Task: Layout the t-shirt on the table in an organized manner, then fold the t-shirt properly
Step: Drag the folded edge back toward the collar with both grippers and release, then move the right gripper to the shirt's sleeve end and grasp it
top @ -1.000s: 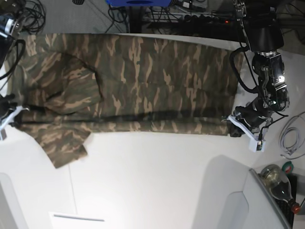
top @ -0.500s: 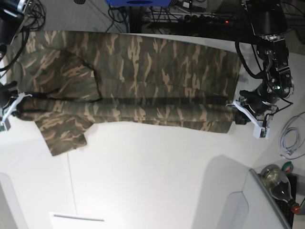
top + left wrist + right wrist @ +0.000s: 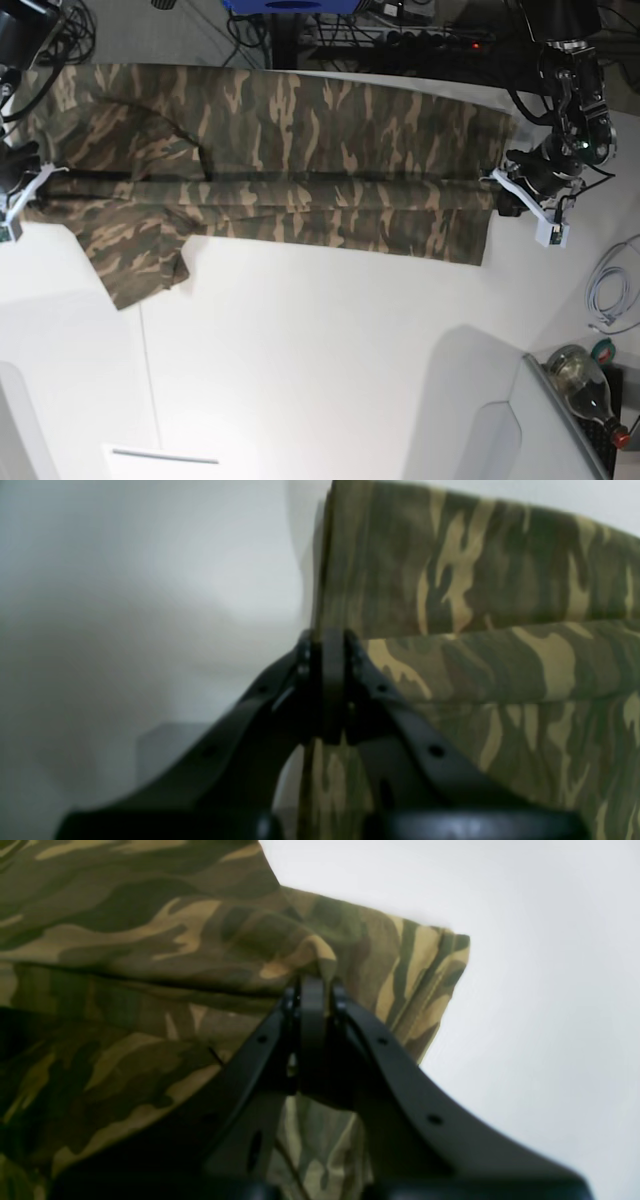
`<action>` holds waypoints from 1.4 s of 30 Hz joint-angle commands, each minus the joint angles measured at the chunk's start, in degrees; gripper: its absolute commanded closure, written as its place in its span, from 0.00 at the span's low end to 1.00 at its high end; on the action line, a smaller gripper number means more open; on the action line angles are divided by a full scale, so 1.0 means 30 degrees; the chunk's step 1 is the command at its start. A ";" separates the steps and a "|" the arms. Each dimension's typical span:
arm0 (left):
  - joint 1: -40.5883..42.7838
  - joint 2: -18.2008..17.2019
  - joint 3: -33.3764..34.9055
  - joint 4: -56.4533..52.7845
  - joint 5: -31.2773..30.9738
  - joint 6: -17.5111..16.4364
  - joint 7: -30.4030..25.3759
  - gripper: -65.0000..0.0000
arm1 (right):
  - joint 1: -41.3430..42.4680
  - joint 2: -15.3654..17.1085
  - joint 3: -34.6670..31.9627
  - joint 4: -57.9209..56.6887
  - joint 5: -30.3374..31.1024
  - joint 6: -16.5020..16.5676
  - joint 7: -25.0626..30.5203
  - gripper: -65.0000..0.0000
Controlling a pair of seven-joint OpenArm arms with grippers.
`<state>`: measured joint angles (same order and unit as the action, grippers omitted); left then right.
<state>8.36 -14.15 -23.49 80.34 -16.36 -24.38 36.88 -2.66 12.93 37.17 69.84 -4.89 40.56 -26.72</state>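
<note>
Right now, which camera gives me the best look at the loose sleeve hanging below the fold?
The base view: the sleeve lies whole on the table, below the lifted t-shirt. The right wrist view shows only part of it behind the right gripper. The left wrist view shows only the opposite cloth edge at the left gripper.

A white table (image 3: 320, 360) fills most of the base view, smooth and glossy, with a thin dark seam running near to far on its left part. Its far edge meets a grey floor strewn with cables. A camouflage t-shirt (image 3: 300, 160) lies on the far half of the table, spread wide from left to right, with a long fold line running across it. One sleeve (image 3: 135, 265) juts toward the near side at the left. At the near right, the tabletop curves away. The near half of the table carries only soft shadows.
</note>
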 commanded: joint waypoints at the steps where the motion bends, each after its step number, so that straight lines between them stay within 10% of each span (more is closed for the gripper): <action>1: -0.0105 -0.0337 -0.0128 0.0225 0.0017 0.0200 -0.0441 1.00 | 0.0050 0.0365 0.0168 -0.0146 -0.0057 -0.0185 0.0101 1.00; 14: 0.0129 0.0073 0.0224 -0.0625 0.0193 0.0200 -0.0529 1.00 | 0.0109 0.0335 0.0197 -0.2051 -0.0027 -0.0185 0.0159 0.99; 22: 0.0129 0.0073 0.0957 -0.0419 0.0193 0.0230 -0.0529 1.00 | -0.0302 -0.0485 0.1926 0.0206 -0.0027 -0.0185 0.0130 0.29; 25: 0.0188 0.0043 0.0898 -0.0361 0.0193 0.0230 -0.0529 0.99 | -0.0565 -0.1218 0.2717 0.2726 -0.0057 -0.0185 0.0130 0.20; 32: 0.0627 -0.0074 -0.1212 0.1720 0.0047 0.0230 -0.0412 0.25 | 0.0812 -0.2156 0.0988 0.4396 -0.0057 -0.0185 0.0130 0.19; 42: 0.2180 -0.0132 -0.8890 0.3185 0.0017 0.0200 -0.0529 0.17 | 0.7552 -0.0222 -0.1122 -0.6505 -0.0086 -0.0185 0.1126 0.19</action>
<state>15.18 -13.52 -50.00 88.86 -15.79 -23.51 36.71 18.74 11.38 33.85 49.63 -6.20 39.94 -24.49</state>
